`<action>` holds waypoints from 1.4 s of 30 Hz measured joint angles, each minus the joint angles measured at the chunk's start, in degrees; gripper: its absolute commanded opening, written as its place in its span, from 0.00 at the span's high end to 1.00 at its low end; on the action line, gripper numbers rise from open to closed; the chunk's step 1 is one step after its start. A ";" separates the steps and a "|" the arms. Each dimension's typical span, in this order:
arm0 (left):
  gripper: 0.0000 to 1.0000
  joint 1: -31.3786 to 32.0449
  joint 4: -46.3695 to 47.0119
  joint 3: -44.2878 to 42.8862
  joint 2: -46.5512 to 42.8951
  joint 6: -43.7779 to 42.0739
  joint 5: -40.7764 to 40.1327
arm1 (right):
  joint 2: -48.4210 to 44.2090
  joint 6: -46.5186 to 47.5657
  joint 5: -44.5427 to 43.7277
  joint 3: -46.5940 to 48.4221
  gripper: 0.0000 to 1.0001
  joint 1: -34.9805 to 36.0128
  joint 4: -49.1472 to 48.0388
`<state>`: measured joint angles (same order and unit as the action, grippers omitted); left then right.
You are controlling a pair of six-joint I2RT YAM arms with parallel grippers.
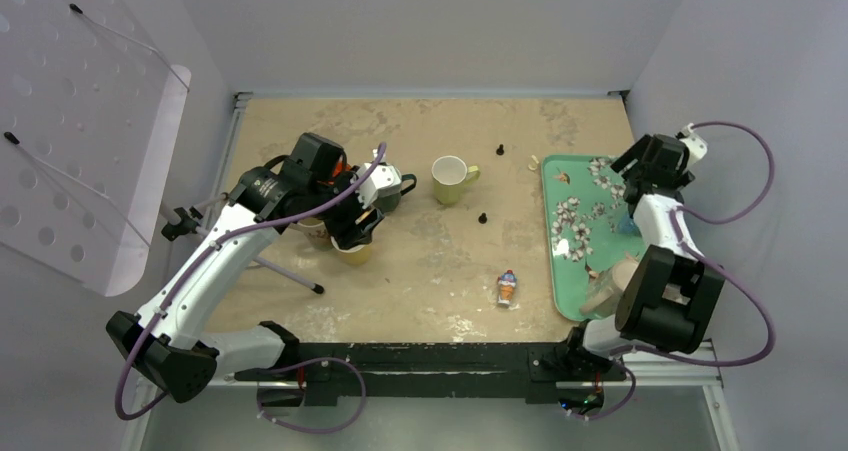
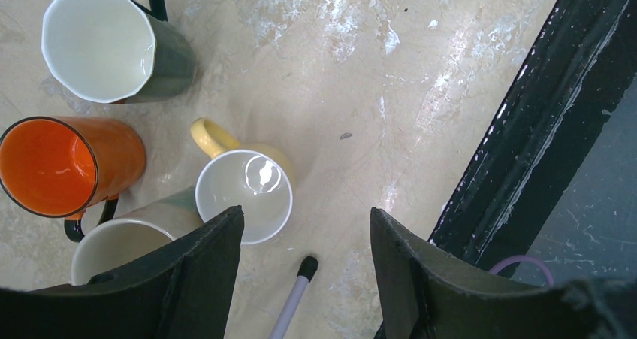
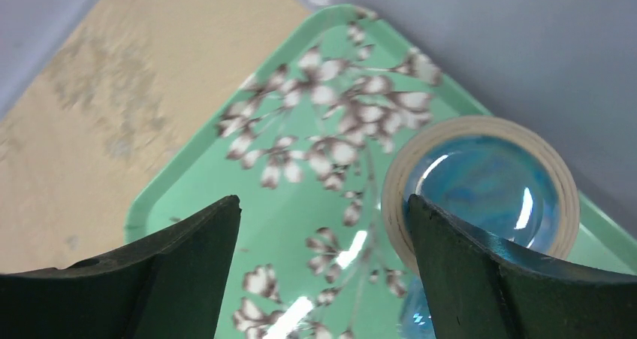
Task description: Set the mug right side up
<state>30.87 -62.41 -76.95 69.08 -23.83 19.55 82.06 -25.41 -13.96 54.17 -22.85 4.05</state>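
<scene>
Almost fully open with nothing held, the right hand [image 3: 323, 279] is placed over the green tray [image 3: 218, 166], the blue mug [image 3: 481, 189] just beside one finger.

bystanders on the tabletop
green floral tray [image 1: 566, 193] flat at the right edge of the scuffed tan table [image 1: 440, 261]; small colourful wrapped item [image 1: 508, 287] near front centre; two tiny black pegs [image 1: 499, 150] [image 1: 483, 216] mid-table, apart; white perforated panel [image 1: 70, 121] tilted, off the left side.

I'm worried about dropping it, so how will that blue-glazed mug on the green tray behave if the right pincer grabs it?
The blue-glazed mug looks like rigid ceramic, so probably chippable if knocked. Its shiny glaze shows bright highlights, so it is likely slippery. On the smooth green tray it may slide rather than tip.
</scene>
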 measured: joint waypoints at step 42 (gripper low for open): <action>0.34 0.00 0.17 2.84 -3.28 -1.33 1.53 | 4.52 -37.31 10.45 3.23 0.15 -3.89 10.05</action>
<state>30.87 -62.24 -74.11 65.80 -25.17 21.08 86.59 -62.72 -3.51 57.41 -26.74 14.11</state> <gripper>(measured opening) 0.664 0.868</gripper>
